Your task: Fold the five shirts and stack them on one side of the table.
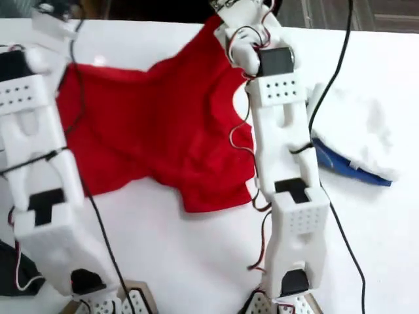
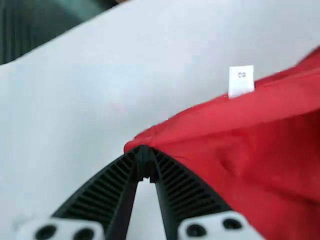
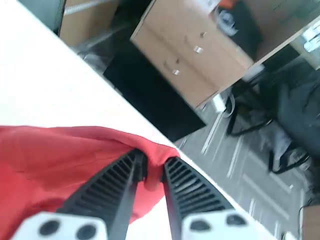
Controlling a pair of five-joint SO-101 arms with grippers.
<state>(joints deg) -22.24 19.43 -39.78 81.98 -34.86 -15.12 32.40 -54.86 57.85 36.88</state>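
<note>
The red shirt (image 1: 163, 124) is lying spread open and wrinkled on the white table (image 1: 196, 261), stretching between the two arms from the left side across to the middle and reaching the table's far edge. The left gripper (image 2: 145, 165) is pinching the shirt's far left corner, its black ribbed fingers (image 2: 112, 187) pressing together at the tips on the fabric, while a small white tag (image 2: 241, 80) is sticking up from the cloth edge nearby. The right gripper (image 3: 152, 172) is clamping a bunched fold of the same shirt at the far edge of the table, its fingers sitting slightly apart with red cloth between them. At the right, a crumpled white garment (image 1: 366, 124) is lying over a blue garment (image 1: 340, 163), well apart from the red shirt. A dark cloth (image 1: 10, 268) is showing at the near left edge.
</note>
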